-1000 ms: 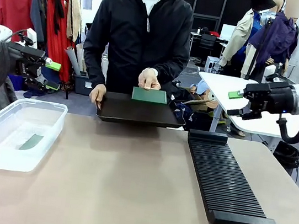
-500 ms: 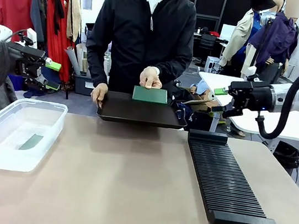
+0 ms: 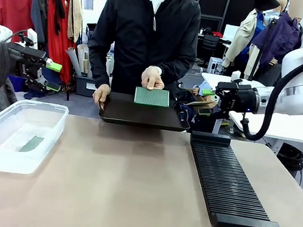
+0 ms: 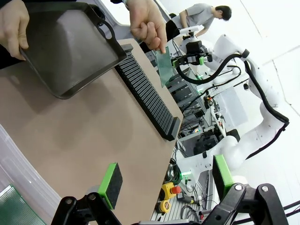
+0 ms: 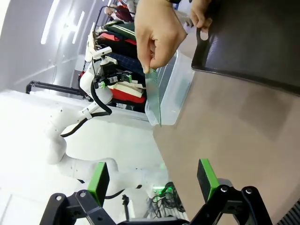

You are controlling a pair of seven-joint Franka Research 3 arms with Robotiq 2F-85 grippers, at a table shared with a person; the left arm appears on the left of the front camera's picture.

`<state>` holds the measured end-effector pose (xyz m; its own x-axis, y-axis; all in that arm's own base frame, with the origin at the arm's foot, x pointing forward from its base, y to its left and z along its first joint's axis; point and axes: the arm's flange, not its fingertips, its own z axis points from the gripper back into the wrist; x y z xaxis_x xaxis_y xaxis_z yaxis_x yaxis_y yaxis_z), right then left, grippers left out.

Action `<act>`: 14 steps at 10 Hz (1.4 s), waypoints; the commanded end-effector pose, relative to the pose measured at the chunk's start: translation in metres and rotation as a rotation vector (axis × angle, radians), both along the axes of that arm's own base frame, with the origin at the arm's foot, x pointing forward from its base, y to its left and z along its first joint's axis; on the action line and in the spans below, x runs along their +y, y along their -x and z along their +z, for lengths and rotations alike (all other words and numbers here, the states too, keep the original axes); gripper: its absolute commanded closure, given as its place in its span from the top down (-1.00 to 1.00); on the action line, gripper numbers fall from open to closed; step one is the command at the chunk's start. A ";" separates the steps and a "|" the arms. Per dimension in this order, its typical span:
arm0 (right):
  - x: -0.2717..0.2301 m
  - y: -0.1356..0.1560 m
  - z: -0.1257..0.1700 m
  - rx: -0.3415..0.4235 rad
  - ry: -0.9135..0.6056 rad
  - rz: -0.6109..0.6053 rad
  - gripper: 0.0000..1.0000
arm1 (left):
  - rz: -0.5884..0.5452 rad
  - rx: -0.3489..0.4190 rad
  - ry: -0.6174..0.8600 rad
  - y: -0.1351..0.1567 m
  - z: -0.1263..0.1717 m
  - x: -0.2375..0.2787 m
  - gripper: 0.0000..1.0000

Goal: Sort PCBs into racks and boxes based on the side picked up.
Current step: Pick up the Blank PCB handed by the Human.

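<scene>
— What's changed?
— My right arm has swung in from the side. My right pincer [image 3: 205,98], fingers apart, now hangs near the thin green patterned circuit board [image 3: 152,96].
— Where's the board?
— It stands upright in the person's hand [image 3: 152,78], above the shallow black tray [image 3: 140,115]. Its long edge is level, and it lies to the left of that pincer. My left pincer [image 3: 53,67], also apart, sits much farther off.

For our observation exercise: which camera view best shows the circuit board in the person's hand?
Front view: the circuit board faces the camera, pattern visible. Both wrist views show it nearly edge-on.
</scene>
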<state>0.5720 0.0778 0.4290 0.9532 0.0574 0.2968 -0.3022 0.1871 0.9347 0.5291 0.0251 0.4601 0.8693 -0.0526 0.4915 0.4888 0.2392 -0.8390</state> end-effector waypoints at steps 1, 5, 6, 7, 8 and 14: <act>0.011 -0.012 0.010 0.095 -0.029 -0.030 1.00 | 0.000 -0.002 0.002 0.002 0.002 0.000 1.00; 0.040 -0.029 0.007 0.068 -0.045 -0.025 1.00 | 0.000 -0.002 0.002 0.002 0.002 0.000 1.00; 0.045 -0.033 0.005 0.043 -0.027 -0.038 1.00 | 0.000 -0.002 0.002 0.002 0.002 0.000 1.00; 0.052 -0.036 0.003 0.013 -0.029 -0.037 1.00 | 0.000 -0.002 0.002 0.002 0.002 0.000 1.00; 0.057 -0.037 0.002 0.013 -0.029 -0.028 1.00 | 0.000 -0.002 0.002 0.002 0.002 0.000 1.00; 0.089 -0.056 -0.009 -0.037 -0.059 -0.051 1.00 | 0.000 -0.002 0.002 0.002 0.002 0.000 1.00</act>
